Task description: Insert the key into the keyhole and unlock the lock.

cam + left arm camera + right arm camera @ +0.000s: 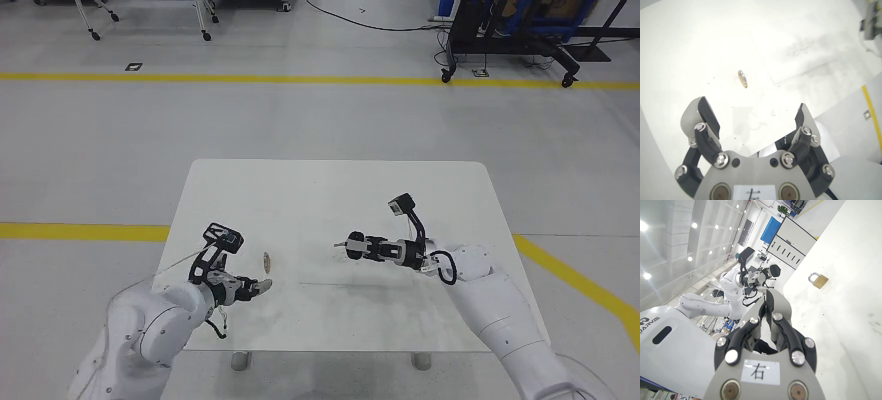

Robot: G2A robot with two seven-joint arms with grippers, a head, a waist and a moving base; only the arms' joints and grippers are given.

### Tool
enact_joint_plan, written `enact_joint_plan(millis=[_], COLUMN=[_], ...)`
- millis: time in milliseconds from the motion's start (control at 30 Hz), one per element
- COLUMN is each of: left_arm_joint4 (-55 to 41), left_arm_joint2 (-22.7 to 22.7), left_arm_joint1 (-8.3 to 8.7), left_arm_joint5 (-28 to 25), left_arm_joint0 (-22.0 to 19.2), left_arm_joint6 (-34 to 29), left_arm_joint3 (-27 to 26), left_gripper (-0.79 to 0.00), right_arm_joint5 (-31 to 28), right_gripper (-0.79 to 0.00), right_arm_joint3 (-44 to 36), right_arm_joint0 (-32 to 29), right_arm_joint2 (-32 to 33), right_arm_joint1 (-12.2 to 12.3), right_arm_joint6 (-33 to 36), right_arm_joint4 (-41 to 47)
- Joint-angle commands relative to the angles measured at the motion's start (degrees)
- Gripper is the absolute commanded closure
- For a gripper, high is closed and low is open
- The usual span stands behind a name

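We reckon the lock [743, 79] is dense and slick: the wide-open left hand [752, 106] should pinch its body, while the right hand [768, 296] seems clamped on the key [338, 243].

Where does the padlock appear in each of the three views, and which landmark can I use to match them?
Top view: the padlock stands on the table, just ahead of the left gripper.
Left wrist view: the padlock is on the table, beyond the open left gripper.
Right wrist view: the padlock stands upright on the table.
Shared landmark: the table.
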Motion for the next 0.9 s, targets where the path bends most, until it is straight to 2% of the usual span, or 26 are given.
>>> enact_joint_plan(millis=[0, 100, 267, 367, 500, 533, 567, 667, 867], left_arm_joint4=[2.9, 2.8, 4.9, 5.9, 7.1, 6.9, 6.7, 6.7, 7.6], left_arm_joint2=[3.6, 8.1, 13.8, 15.6, 17.4, 17.8, 18.0, 18.6, 19.6], left_arm_joint1=[-0.36, -1.39, -2.71, -3.26, -3.82, -3.96, -4.09, -4.38, -4.84], left_arm_joint5=[2.0, 7.9, 13.3, 15.4, 15.6, 15.6, 15.6, 15.8, 16.3], left_arm_joint0=[-1.9, -6.3, -13.8, -16.3, -18.9, -19.4, -19.8, -20.8, -21.5], left_arm_joint6=[0.8, 2.3, -0.5, -1.1, -1.2, -1.1, -1.1, -1.2, -0.6], left_arm_joint3=[2.7, 8.2, 15.1, 17.6, 21.0, 21.7, 22.3, 23.4, 24.9], left_gripper=[-0.785, -0.779, -0.665, -0.545, -0.456, -0.379, -0.36, -0.345, -0.372], right_arm_joint5=[0.0, 0.0, 0.0, 0.0, 0.0, 0.0, 0.0, 0.0, 0.0], right_gripper=[0.0, 0.0, 0.0, 0.0, 0.0, 0.0, 0.0, 0.0, 0.0], right_arm_joint3=[0.0, 0.0, 0.0, 0.0, 0.0, 0.0, 0.0, 0.0, 0.0], right_arm_joint0=[0.0, 0.0, 0.0, 0.0, 0.0, 0.0, 0.0, 0.0, 0.0], right_arm_joint2=[0.0, 0.0, 0.0, 0.0, 0.0, 0.0, 0.0, 0.0, 0.0], right_arm_joint1=[0.0, 0.0, 0.0, 0.0, 0.0, 0.0, 0.0, 0.0, 0.0], right_arm_joint6=[0.0, 0.0, 0.0, 0.0, 0.0, 0.0, 0.0, 0.0, 0.0], right_arm_joint4=[0.0, 0.0, 0.0, 0.0, 0.0, 0.0, 0.0, 0.0, 0.0])
